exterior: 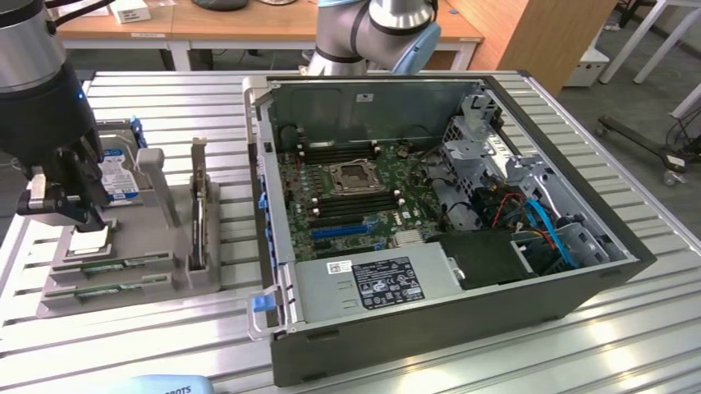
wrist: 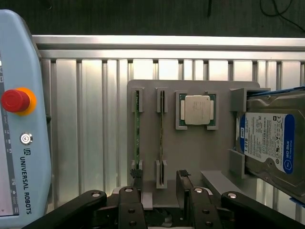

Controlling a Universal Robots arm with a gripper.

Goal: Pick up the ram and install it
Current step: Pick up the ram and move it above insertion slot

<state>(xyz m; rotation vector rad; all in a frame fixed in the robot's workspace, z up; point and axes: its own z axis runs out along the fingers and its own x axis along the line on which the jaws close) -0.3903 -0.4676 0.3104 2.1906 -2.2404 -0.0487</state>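
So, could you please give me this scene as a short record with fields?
gripper: open, empty, above the holder
ram: on edge in its holder slot, a second stick beside it
holder: also carries a CPU and a hard drive
PC case: open, board exposed, on the exterior view's right of the holder
task state: ram not yet picked up

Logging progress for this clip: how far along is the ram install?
Done: nothing yet; both ram sticks sit in the grey holder. In hand: nothing; the open gripper hovers over the sticks. Left: pickup and seating in the computer's motherboard, whose memory slots look empty.
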